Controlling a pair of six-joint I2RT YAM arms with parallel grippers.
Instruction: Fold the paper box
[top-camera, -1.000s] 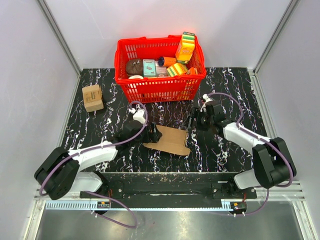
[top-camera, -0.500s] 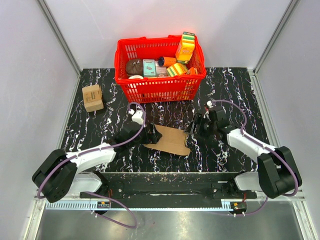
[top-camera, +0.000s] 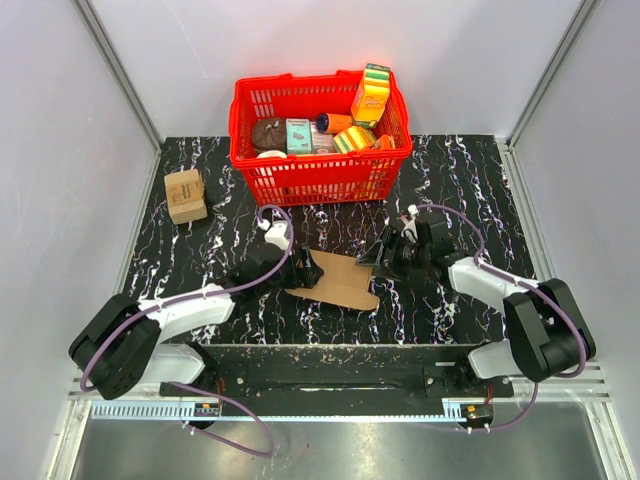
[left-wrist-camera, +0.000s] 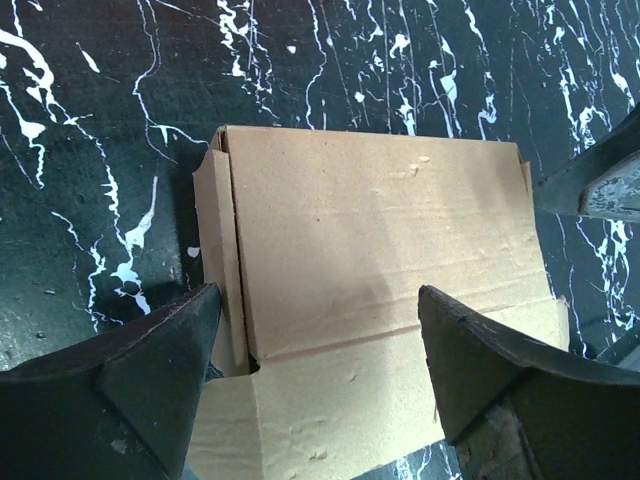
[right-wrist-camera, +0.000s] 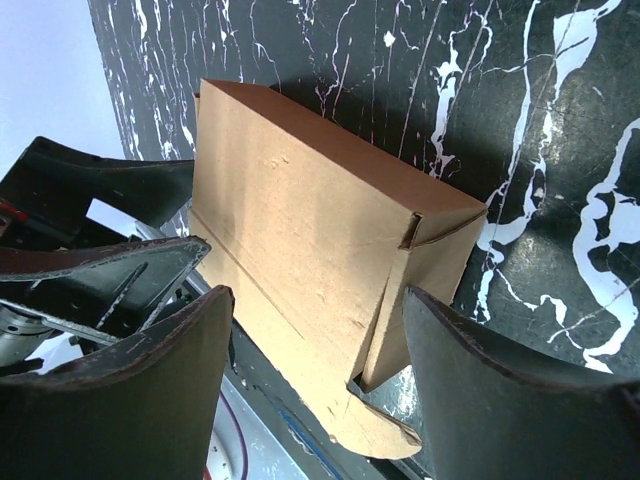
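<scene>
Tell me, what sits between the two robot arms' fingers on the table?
The brown paper box, lying on the black table between the left gripper and the right gripper; the top view shows it best.

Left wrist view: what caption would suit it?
Open left gripper above the brown paper box on the marbled table.

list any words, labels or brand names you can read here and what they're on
Nothing can be read as text in any view.
paper box: plain brown cardboard, no print on the faces that show.
small tan box: dark printed marks, too small to read.
packages in the red basket: colourful print, too small and blurred to read.
</scene>
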